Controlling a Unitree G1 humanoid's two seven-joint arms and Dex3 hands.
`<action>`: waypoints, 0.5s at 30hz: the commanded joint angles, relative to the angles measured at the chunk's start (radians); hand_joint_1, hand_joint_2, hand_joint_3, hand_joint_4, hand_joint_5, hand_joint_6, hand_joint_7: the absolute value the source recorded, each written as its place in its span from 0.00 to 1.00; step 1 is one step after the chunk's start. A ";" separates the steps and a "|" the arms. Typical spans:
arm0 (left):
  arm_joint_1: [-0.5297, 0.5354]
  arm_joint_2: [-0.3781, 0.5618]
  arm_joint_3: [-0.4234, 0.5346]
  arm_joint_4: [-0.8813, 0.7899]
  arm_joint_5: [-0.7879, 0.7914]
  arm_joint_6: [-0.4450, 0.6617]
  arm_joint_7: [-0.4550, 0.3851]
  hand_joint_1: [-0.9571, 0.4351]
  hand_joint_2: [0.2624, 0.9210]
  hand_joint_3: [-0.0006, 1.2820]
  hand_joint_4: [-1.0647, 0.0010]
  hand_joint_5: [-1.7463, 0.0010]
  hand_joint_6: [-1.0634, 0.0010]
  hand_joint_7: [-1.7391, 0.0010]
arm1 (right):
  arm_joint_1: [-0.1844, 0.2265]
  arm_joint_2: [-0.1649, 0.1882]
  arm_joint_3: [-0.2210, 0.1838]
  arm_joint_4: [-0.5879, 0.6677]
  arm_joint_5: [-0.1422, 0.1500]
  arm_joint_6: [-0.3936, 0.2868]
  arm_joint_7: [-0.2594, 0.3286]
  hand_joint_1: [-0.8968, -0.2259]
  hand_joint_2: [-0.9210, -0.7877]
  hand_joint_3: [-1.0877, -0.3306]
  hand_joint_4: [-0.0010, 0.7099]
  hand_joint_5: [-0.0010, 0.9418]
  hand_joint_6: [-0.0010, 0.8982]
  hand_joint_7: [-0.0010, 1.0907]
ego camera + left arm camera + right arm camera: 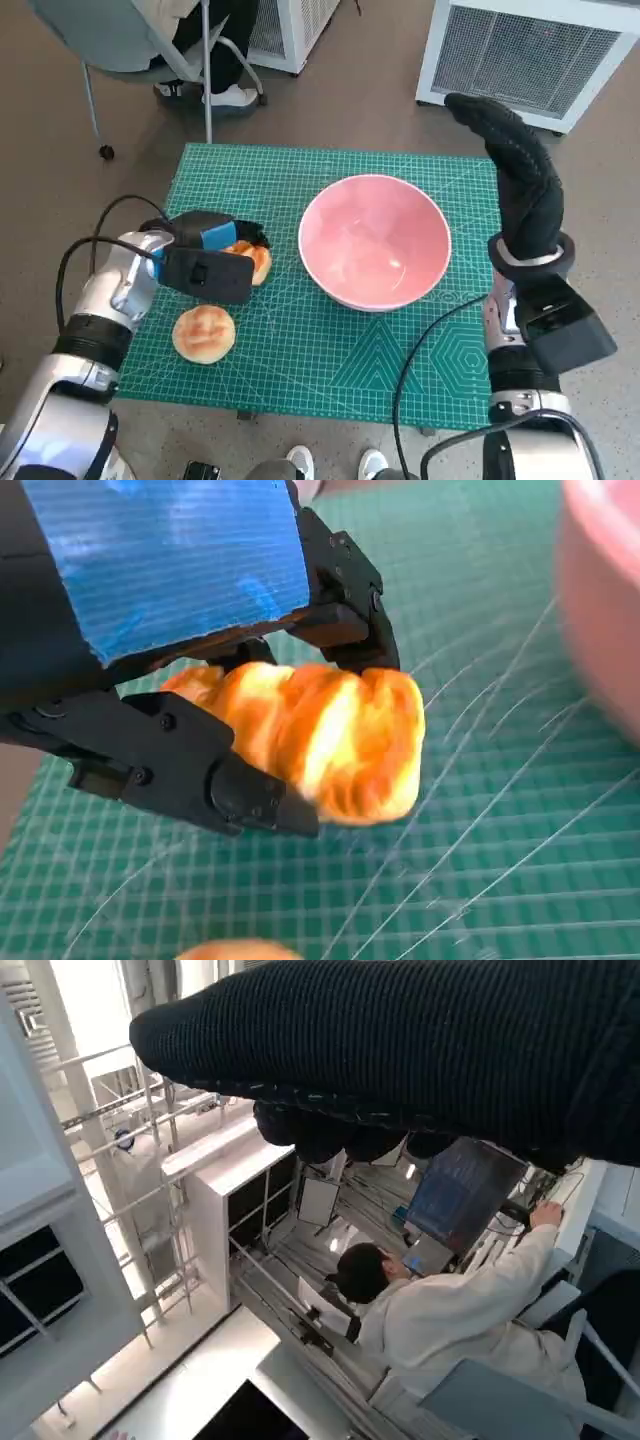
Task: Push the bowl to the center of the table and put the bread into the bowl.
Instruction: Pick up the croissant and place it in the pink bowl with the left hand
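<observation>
Your left hand (205,262) is low on the mat (300,370), and its black fingers (215,780) wrap around a golden bread (320,740). One finger sits on each side of it, so the bread is held. A round bun (204,333) lies on the mat just by that hand. The pink bowl (375,240) sits near the middle of the table. Your right hand (520,180) is up in the air past the bowl, fingers straight, holding nothing.
</observation>
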State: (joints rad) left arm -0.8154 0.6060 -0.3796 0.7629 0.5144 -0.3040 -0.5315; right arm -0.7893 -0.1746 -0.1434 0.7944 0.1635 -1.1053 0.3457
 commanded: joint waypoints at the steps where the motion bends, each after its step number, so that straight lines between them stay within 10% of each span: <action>1: -0.036 0.036 0.092 -0.137 -0.085 0.017 -0.031 0.69 1.00 0.05 0.32 0.31 0.41 0.38 | 0.028 0.008 0.005 0.000 0.018 0.015 0.007 0.48 0.00 0.42 0.51 0.00 0.21 0.35; 15: -0.134 -0.019 0.224 -0.424 -0.171 0.104 0.022 0.69 1.00 0.03 0.28 0.37 0.42 0.33 | 0.035 0.004 0.011 -0.013 0.022 0.023 0.006 0.48 0.00 0.43 0.51 0.00 0.21 0.35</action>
State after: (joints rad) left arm -0.9027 0.6115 -0.1677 0.3894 0.3538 -0.2114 -0.5330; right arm -0.7799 -0.1724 -0.1360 0.7836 0.1836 -1.0934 0.3461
